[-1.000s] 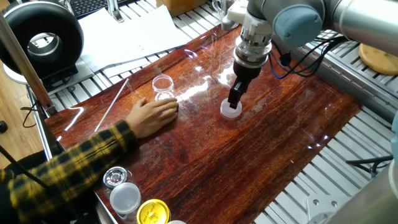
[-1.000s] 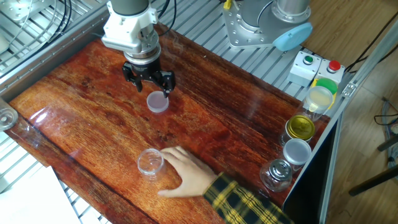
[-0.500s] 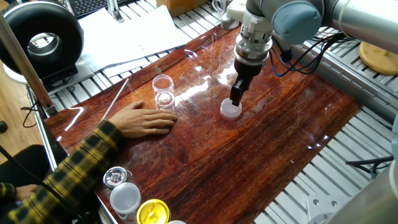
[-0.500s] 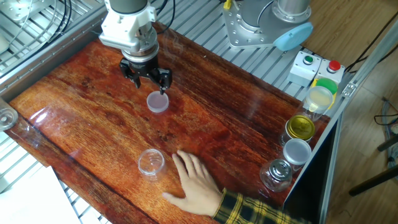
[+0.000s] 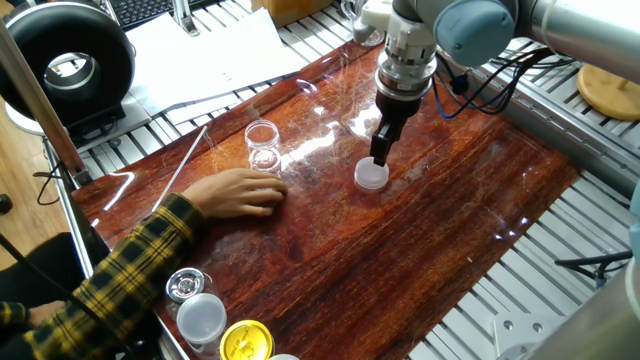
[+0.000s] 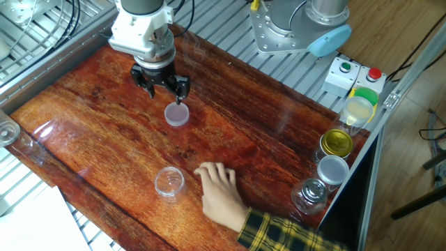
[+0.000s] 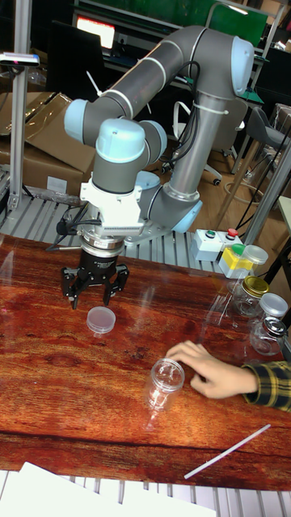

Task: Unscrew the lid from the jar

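Nearest, flat on the glossy red-brown wooden table [image 6: 279,139]: a bare hand [image 6: 217,188] in a yellow-and-black plaid sleeve, palm down, just beside but apart from the small clear plastic jar [image 6: 168,183], upright and open-topped. Farther back, lying alone on the wood, the small round translucent white lid [image 6: 177,114]. Above it, pointing straight down from the grey-and-blue arm, the black two-finger gripper [image 6: 162,85], jaws spread wide, grasping nothing.
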Tool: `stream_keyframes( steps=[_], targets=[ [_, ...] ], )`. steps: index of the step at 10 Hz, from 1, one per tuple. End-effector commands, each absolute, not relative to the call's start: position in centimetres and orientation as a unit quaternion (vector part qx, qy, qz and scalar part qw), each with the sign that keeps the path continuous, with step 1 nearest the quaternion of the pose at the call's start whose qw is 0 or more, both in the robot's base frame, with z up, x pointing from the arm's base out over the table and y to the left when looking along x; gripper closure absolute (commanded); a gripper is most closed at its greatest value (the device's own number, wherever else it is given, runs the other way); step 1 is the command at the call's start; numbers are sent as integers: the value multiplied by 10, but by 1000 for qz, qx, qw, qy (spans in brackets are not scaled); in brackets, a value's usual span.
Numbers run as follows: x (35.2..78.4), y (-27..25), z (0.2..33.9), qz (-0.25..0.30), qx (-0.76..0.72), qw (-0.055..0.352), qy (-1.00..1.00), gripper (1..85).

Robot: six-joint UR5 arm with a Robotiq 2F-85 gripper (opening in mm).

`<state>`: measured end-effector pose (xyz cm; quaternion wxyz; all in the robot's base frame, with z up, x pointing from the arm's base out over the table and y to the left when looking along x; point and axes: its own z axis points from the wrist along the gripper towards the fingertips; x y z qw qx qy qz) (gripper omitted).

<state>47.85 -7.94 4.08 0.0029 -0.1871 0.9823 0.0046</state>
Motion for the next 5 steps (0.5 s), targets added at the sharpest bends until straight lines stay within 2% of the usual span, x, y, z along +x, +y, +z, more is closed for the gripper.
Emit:
stream_keyframes(
  steps=[1, 5],
  targets=[
    [481, -79, 44, 6, -184, 4, 983, 193],
    [482, -82, 47, -1, -189, 0, 982, 193]
  ],
)
